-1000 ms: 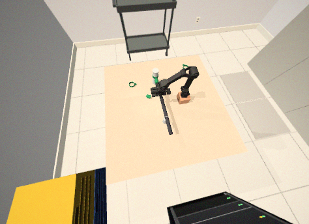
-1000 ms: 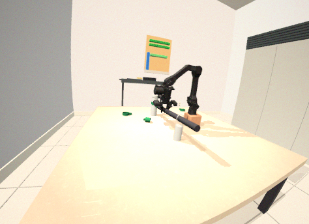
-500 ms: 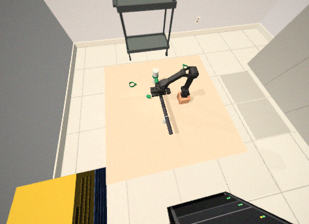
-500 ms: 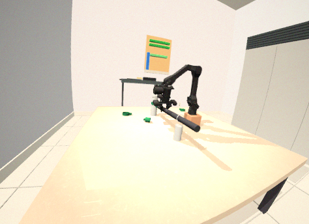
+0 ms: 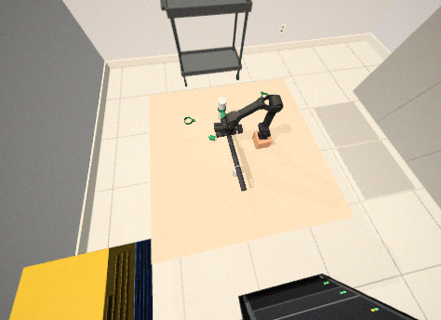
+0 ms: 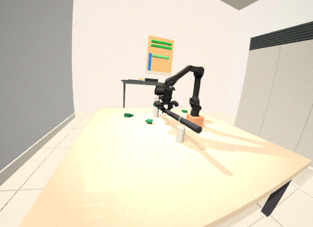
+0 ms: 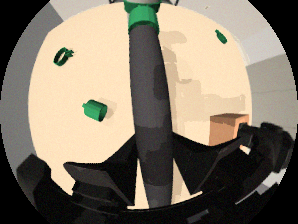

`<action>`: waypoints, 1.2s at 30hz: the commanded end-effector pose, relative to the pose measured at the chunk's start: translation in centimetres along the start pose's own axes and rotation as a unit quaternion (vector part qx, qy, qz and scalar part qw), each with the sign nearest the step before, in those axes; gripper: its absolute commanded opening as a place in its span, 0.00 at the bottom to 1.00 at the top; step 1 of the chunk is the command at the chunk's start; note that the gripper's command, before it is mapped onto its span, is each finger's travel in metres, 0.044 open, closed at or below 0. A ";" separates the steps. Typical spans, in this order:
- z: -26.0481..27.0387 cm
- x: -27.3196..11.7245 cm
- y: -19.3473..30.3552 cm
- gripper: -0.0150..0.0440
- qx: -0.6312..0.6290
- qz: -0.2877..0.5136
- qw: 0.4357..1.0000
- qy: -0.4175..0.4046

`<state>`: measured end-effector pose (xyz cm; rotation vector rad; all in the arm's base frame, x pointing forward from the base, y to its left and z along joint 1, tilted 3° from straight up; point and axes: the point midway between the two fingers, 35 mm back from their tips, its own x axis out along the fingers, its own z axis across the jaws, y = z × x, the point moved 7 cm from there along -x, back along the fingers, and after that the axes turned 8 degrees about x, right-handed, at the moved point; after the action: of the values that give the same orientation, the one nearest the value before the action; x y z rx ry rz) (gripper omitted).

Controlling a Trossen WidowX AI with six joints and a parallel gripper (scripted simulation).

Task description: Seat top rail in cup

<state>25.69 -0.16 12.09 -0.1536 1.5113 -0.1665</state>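
Note:
The dark rail (image 5: 235, 156) (image 6: 186, 121) (image 7: 150, 95) runs from the big post (image 5: 222, 101) (image 6: 156, 112) over the short post (image 5: 234, 173) (image 6: 179, 136), through the pale loop cap. Its far end meets the mouth of the green rail-end cup (image 7: 143, 21) in the wrist view; how deep it sits inside cannot be told. The green brace band (image 7: 145, 4) is around the big post behind the cup, up near the white cap (image 5: 221, 100). My gripper (image 6: 167, 106) (image 7: 152, 135) is shut on the rail, a short way from the cup; the arm partly hides the cup in the top and exterior views.
A loose green ring clamp (image 5: 193, 120) (image 6: 128, 115) (image 7: 64, 58) and a loose green cup (image 5: 212, 138) (image 6: 149, 121) (image 7: 95, 110) lie left of the rail. Another green part (image 5: 264, 94) (image 6: 184, 111) (image 7: 221, 36) lies at the back right. The arm's orange base block (image 5: 262, 140) (image 6: 195, 120) (image 7: 226, 131) is right of the rail.

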 end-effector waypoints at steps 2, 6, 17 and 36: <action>0.2 0.3 -1.0 0.25 0.003 -0.005 1.000 -0.002; 0.1 0.5 -1.3 0.25 0.002 -0.004 1.000 -0.001; 0.1 0.5 -1.3 0.25 0.002 -0.003 1.000 0.000; 0.0 0.3 -1.1 0.25 0.003 -0.001 1.000 0.000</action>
<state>25.80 -1.31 11.92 -0.1492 1.5118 -0.1656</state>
